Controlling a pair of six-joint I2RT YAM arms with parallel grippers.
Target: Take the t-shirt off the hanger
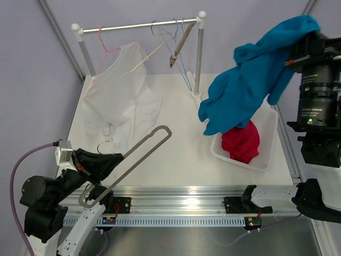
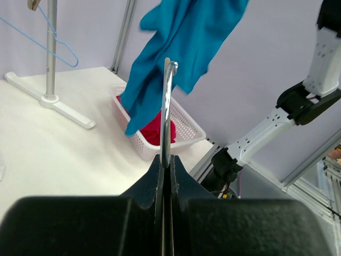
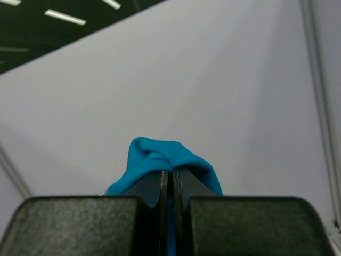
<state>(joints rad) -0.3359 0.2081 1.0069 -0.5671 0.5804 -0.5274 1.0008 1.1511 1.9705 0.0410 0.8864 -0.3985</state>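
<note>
Item: teal-blue cotton t-shirt (image 1: 250, 80) — found fully separated from the grey metal loop hanger (image 1: 139, 146) and held aloft above the white slotted plastic basket (image 1: 270, 140).
Right gripper (image 3: 170, 178): clamped on the shirt's fabric.
Left gripper (image 2: 166, 160): closed on the hanger.
Removal is judged done — only setting-down is left.

Looking like a robot lab cell: plain lilac panels (image 1: 32, 80) and aluminium posts (image 1: 57, 33) enclosing a white surface (image 1: 181, 154), slotted rail (image 1: 181, 198) running along frame bottom, ceiling strip lights (image 3: 65, 17) showing upper left.
</note>
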